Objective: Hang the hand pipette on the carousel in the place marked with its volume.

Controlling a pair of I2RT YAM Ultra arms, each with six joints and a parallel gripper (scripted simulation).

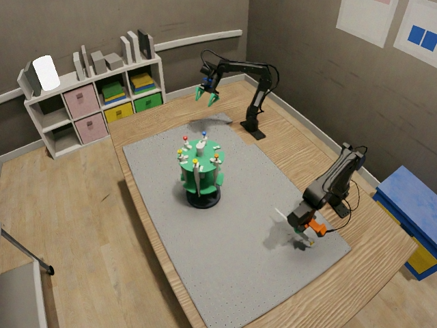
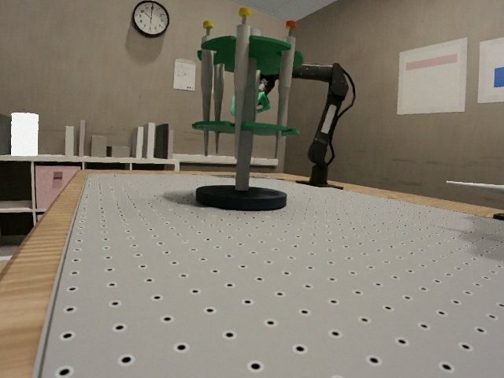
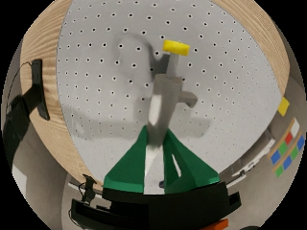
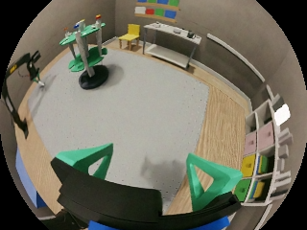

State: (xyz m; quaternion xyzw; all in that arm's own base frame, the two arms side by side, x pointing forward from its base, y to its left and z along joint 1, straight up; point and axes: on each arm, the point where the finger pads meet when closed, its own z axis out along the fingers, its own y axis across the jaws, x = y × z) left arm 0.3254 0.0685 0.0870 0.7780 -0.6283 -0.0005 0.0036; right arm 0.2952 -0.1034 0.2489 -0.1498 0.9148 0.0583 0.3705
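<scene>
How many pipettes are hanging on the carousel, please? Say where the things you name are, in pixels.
5 visible on the carousel (image 1: 203, 201) (image 2: 241, 202) (image 4: 94, 79): two yellow-topped, one orange, one red, one blue, around its head. Another may be hidden.

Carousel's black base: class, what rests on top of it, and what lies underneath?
The grey post of the carousel stands on the black base. Whatever lies directly underneath is covered.

Top: high, faces down over both pincers. Ext: low, facing R green-fingered pincer (image 1: 203, 102) (image 2: 246, 109) (image 4: 150, 149) past green two-disc carousel (image 1: 208, 155) (image 2: 266, 44) (image 4: 98, 77). Wrists: close behind own pincer's fingers. Shared betw. top + L wrist: grey perforated mat (image 1: 240, 254) (image 2: 244, 260) (image 3: 216, 86) (image 4: 144, 105).
</scene>
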